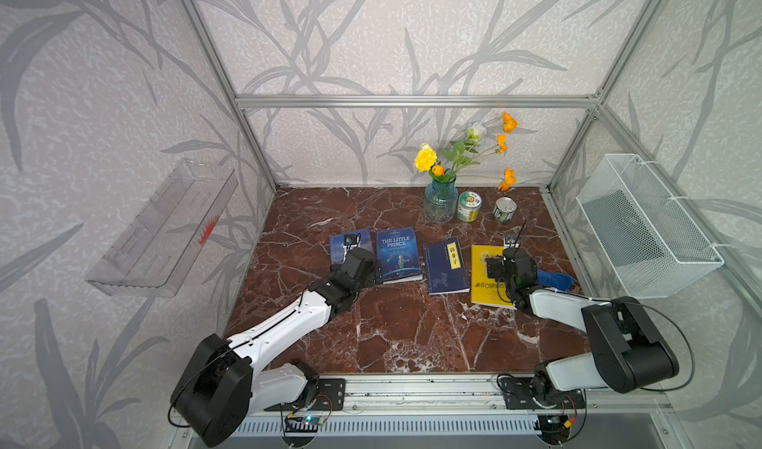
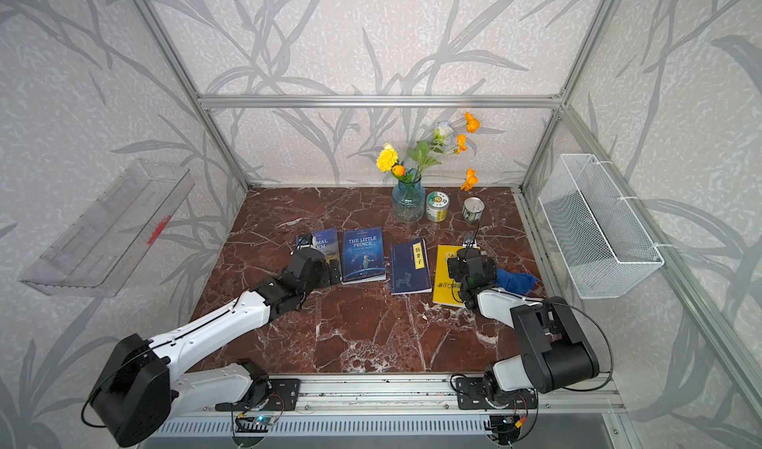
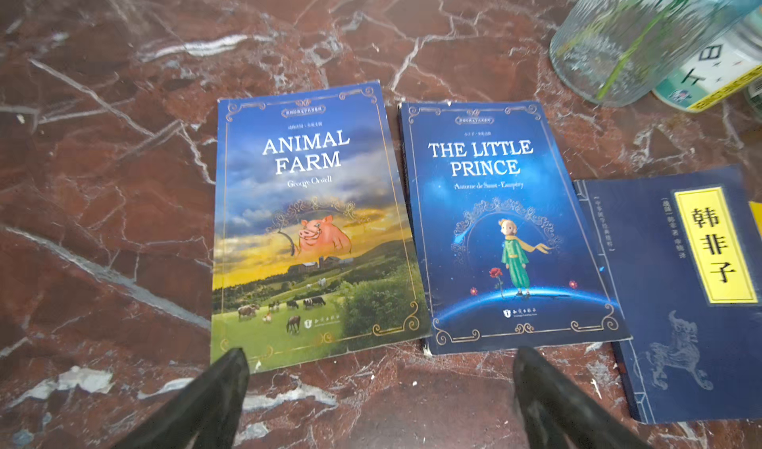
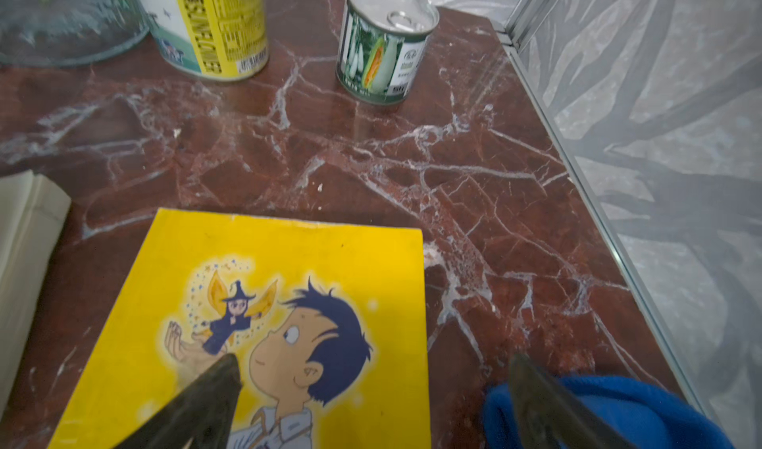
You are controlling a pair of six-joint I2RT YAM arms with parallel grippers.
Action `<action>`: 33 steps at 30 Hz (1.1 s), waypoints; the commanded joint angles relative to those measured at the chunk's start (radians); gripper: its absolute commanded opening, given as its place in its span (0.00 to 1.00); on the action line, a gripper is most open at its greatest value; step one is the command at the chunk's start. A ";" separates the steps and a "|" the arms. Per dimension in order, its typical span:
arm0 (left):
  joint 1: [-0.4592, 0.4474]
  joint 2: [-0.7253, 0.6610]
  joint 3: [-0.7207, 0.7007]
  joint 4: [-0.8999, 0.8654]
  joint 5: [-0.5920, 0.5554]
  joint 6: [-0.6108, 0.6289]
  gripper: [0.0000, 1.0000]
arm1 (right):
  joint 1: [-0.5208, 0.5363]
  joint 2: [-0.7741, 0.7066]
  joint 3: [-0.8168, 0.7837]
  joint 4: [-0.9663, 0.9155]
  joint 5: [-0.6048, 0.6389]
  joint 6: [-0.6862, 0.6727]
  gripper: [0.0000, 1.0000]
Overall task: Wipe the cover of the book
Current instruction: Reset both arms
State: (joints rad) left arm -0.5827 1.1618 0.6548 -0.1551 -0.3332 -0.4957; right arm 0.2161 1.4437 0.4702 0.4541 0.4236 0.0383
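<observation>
Logging top views first. Finds four books side by side on the marble table [image 1: 391, 331], left to right: Animal Farm book [image 1: 342, 242], Little Prince book [image 1: 398, 255], dark blue book [image 1: 447, 267], yellow book [image 1: 484, 290]; blue cloth [image 1: 554, 280] just right of the last. Places left gripper [image 1: 367, 271] at the Animal Farm book's near edge, right gripper [image 1: 511, 267] over the yellow book's right edge. Cannot settle which cover is meant; judging by the cloth beside it, probably the yellow one. Reads "THE LITTLE PRINCE" and 韩非子; yellow book's title too small, partly covered.

Left wrist: shows fingers spread wide, nothing between them, tips by the near edges of the two left books. Reads "ANIMAL FARM", "George Orwell", "THE LITTLE PRINCE", "Antoine de Saint-Exupéry", 韩非子 on a yellow strip.

Right wrist: shows jaws wide apart and empty, one finger over the yellow cover, one over the cloth. Finds no title at this end, only a cartoon boy and small witch. Cannot read the labels on the cans [image 4: 383, 55] with certainty.

Step in hand, as judged: fetching the cloth. Shift right, pinch a raised fold, lift clear, lay flat on the cover, wipe in overlapping light passes. Pin a near corner with the left gripper against sliding. Keep clear of vase [image 1: 440, 203] and cans.
</observation>
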 commanded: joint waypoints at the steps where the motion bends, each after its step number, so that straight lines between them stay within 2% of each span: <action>1: -0.005 -0.058 -0.038 0.136 -0.092 0.136 0.99 | -0.053 0.025 0.031 0.144 -0.079 -0.042 0.99; 3: -0.004 -0.087 -0.038 0.144 -0.189 0.209 0.99 | -0.098 0.034 -0.011 0.228 -0.154 -0.033 0.99; 5: -0.004 -0.109 -0.043 0.171 -0.292 0.315 1.00 | -0.126 0.079 -0.091 0.452 -0.251 -0.058 0.99; 8: 0.006 -0.133 -0.099 0.301 -0.401 0.480 1.00 | -0.123 0.156 -0.162 0.667 -0.262 -0.069 0.99; 9: 0.019 -0.139 -0.138 0.379 -0.399 0.548 1.00 | -0.123 0.131 -0.172 0.637 -0.263 -0.067 0.99; 11: 0.058 -0.149 -0.184 0.446 -0.377 0.587 1.00 | -0.121 0.126 -0.160 0.615 -0.272 -0.070 0.99; 12: 0.095 -0.151 -0.190 0.438 -0.347 0.572 1.00 | -0.121 0.146 -0.145 0.622 -0.288 -0.081 0.99; 14: 0.176 -0.145 -0.204 0.441 -0.260 0.535 1.00 | -0.103 0.129 -0.098 0.503 -0.306 -0.111 0.99; 17: 0.271 -0.103 -0.273 0.600 -0.183 0.536 1.00 | -0.100 0.146 -0.110 0.556 -0.306 -0.116 0.99; 20: 0.337 -0.007 -0.336 0.786 -0.165 0.556 1.00 | -0.095 0.143 -0.109 0.547 -0.305 -0.121 0.99; 24: 0.406 0.147 -0.352 0.959 -0.148 0.531 1.00 | -0.093 0.140 -0.107 0.540 -0.305 -0.122 0.99; 25: 0.410 0.164 -0.339 0.960 -0.153 0.533 1.00 | -0.093 0.142 -0.108 0.544 -0.304 -0.122 0.99; 28: 0.458 0.205 -0.327 0.986 -0.033 0.518 1.00 | -0.093 0.141 -0.108 0.542 -0.305 -0.121 0.99; 33: 0.512 0.367 -0.356 1.201 -0.020 0.474 1.00 | -0.093 0.141 -0.107 0.543 -0.305 -0.122 0.99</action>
State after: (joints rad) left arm -0.0940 1.4628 0.3099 0.8711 -0.3992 0.0074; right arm 0.1200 1.5826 0.3592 0.9680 0.1223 -0.0776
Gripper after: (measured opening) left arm 0.995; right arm 0.991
